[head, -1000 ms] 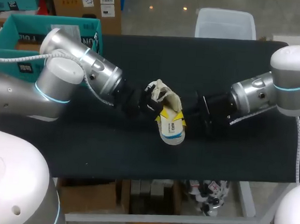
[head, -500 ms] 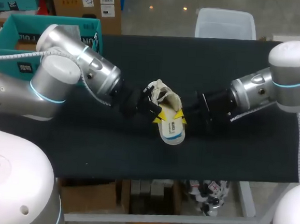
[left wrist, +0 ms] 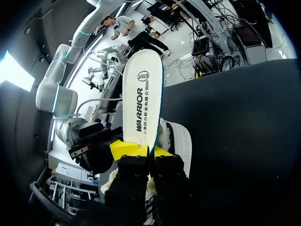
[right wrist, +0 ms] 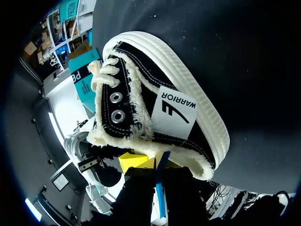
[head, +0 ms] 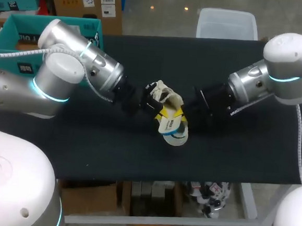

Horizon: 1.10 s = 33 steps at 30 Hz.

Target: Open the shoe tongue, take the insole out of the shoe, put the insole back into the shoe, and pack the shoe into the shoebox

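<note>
The black shoe with a white fleecy lining and white sole hangs just above the table's middle. My right gripper is shut on the insole at the shoe's opening. The white insole with a blue edge sticks out of the shoe toward the table's front. My left gripper is shut on the insole's near end, with the shoe right beside its fingers. The teal shoebox stands open at the far left.
The black table runs under both arms. A clear plastic bin stands at the far edge, right of the middle. My right arm's wrist shows just beyond the left gripper's fingers.
Both arms have drawn slightly toward the far side, the shoe going with them. The insole now points more toward the front left. The left gripper's fingers have closed a little tighter.
</note>
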### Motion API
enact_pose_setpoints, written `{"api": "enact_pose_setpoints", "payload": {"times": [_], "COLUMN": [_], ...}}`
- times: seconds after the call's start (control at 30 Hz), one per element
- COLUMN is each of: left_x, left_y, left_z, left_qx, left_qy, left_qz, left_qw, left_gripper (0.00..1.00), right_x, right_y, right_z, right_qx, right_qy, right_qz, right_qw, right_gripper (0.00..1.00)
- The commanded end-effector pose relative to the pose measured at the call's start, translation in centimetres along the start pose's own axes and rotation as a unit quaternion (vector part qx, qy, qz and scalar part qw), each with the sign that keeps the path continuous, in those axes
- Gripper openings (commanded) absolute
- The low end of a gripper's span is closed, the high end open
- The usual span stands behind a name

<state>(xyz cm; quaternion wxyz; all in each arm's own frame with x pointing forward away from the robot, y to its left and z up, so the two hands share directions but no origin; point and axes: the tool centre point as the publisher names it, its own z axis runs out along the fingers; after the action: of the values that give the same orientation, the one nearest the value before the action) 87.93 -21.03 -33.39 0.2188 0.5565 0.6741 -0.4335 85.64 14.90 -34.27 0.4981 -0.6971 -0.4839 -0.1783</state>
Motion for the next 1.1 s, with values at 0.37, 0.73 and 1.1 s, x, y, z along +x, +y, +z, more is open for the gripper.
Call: {"api": "enact_pose_setpoints", "payload": {"times": [0.37,0.73,1.1], "left_x": [-0.4,0.0,0.2], "left_y": [0.1,0.5,0.2], "left_z": [2.1,2.3,1.7], "left_qx": [0.005,-0.016,-0.017], "left_qy": [0.006,0.008,-0.002], "left_qz": [0.001,-0.009,-0.013], "left_qw": [1.000,1.000,1.000], "left_gripper": [0.00,0.00,0.00], "right_x": [-0.2,-0.2,-2.0], "right_y": [2.0,1.5,-1.0], "right_z": [0.5,0.3,-1.6], "right_qx": [0.028,0.025,-0.004], "right_qy": [0.009,0.011,0.037], "right_qz": [0.010,0.012,0.012], "right_qw": [1.000,1.000,0.999], "right_gripper": [0.00,0.30,0.64]}}
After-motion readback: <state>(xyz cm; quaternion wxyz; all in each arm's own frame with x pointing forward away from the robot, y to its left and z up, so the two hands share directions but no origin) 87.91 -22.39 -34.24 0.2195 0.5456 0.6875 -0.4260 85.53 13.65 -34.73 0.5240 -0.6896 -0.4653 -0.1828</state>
